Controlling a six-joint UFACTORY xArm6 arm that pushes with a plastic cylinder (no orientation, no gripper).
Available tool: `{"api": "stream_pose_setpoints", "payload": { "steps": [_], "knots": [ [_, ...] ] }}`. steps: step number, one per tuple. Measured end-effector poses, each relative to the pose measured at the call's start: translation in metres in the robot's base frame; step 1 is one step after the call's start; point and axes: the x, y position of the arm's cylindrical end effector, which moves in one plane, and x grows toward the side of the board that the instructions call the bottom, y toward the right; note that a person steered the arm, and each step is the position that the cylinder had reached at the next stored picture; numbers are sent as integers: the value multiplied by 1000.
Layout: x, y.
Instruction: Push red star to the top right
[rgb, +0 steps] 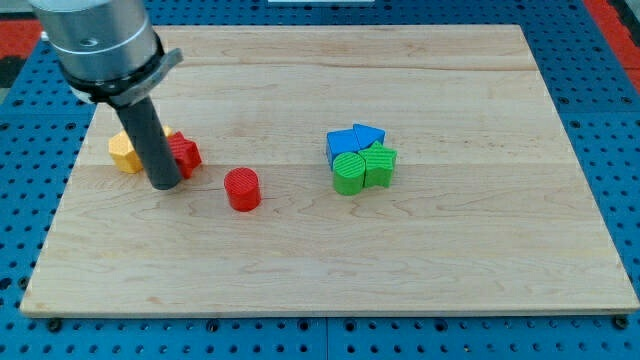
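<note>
Blue pegboard floor (600, 60) with a regular grid of holes fills the surround on every side; a strip of red (15, 40) shows at the far-left corner and another at the far right. On it lies a pale wooden board (450, 240), wide, with grain running left to right and faint plank seams near the far edge. No bins, trays or other containers on it; blocks sit loose on the bare wood. Arm's grey cylindrical housing (95, 45) looms at the far left, with the dark rod (150, 145) coming straight down from it. My tip (164, 186) rests on the board at the left, planted just in front of a small cluster. The rod is a single solid piece, with nothing to spread or pinch, and nothing held. Cluster behind it: red star (186, 153), partly hidden by the rod, touching or all but touching the rod's right side, so the star sits at the left of the board, roughly mid-depth, well apart from the far-right corner. On the rod's left, an orange-yellow block (124, 153), shape not clear, with a sliver of yellow (170, 133) showing behind the star. Red cylinder (242, 189) stands alone, near the tip's right, apart from the star. Right of centre, a tight group touching one another: blue block (343, 142) and blue triangular block (368, 134) at the far side, green cylinder (350, 172) and a second green block (381, 164) on the near side.
</note>
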Motion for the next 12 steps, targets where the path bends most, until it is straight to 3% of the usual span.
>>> {"api": "stream_pose_setpoints", "payload": {
  "steps": [3,6,7,8,9,11,12],
  "knots": [
    [-7,-34],
    [-95,140],
    [-95,142],
    [-102,108],
    [-123,134],
    [-174,272],
    [-177,278]
  ]
}}
